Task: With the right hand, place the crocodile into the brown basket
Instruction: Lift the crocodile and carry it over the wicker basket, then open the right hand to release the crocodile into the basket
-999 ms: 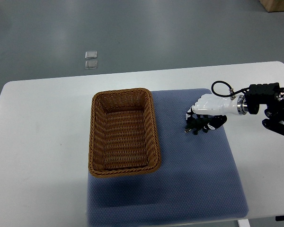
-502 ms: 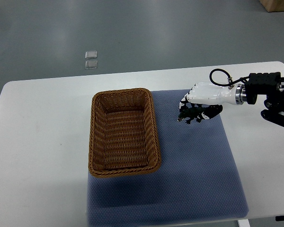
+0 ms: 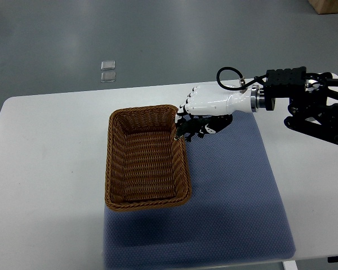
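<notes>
**Crocodile at the basket's edge**

The right hand (image 3: 205,107) comes in from the right side, white and curled. Its fingers are closed around the crocodile (image 3: 192,129), a small dark toy that hangs just under the hand. The toy is up in the air, not lying on anything. Its front end pokes out past the fingertips, right over the near rim of the brown basket (image 3: 148,158). The left hand does not show at all.

The step now seems to be carrying the toy over the basket. It looks more than half done, but the toy is not inside yet. To do it well, the hand should go a little farther in the way its fingers point, until the whole toy hangs over the open middle. Then it can come down and let go. If it lets go here, the toy might hit the rim and fall back onto the blue mat (image 3: 236,197) below the hand.

The rim is the edge to watch. It stands up tall, and the toy hangs low, so the hand should stay high while it crosses. Past the fingertips the basket is open with nothing in it, so there is lots of room to drop the toy. Behind the wrist is only the black arm. The white tabletop (image 3: 50,169) beyond the basket is bare, and nothing blocks the way.
</notes>
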Robot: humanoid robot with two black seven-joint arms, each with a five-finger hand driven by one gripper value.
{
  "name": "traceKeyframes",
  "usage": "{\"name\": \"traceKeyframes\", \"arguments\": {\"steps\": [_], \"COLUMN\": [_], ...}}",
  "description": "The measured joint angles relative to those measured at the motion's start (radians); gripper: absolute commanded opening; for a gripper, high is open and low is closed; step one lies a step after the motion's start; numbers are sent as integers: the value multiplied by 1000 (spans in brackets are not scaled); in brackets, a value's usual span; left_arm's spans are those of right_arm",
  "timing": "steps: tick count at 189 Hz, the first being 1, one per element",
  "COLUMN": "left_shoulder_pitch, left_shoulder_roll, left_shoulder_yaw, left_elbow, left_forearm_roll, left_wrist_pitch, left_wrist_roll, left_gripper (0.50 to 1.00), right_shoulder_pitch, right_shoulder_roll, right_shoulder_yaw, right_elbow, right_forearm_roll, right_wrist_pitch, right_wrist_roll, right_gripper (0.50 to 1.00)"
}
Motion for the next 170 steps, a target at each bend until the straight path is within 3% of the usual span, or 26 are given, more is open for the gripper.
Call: {"name": "traceKeyframes", "arguments": {"steps": [102,122,170], "left_shoulder_pitch": [0,0,0], "left_shoulder_roll": [0,0,0], "left_shoulder_yaw": [0,0,0], "left_elbow": [0,0,0], "left_forearm_roll": [0,0,0], "left_wrist_pitch": [0,0,0], "left_wrist_roll": [0,0,0], "left_gripper": [1000,1000,1000], "right_shoulder_pitch": [-12,-25,-61], "right_shoulder_roll": [202,212,214], "right_shoulder_yaw": [0,-1,-2], "right_elbow": [43,42,18], "right_forearm_roll": [-2,-6,-11], "right_wrist_pitch": [0,0,-40], "right_wrist_roll": [1,-4,-7], "right_gripper": [547,594,801]}}
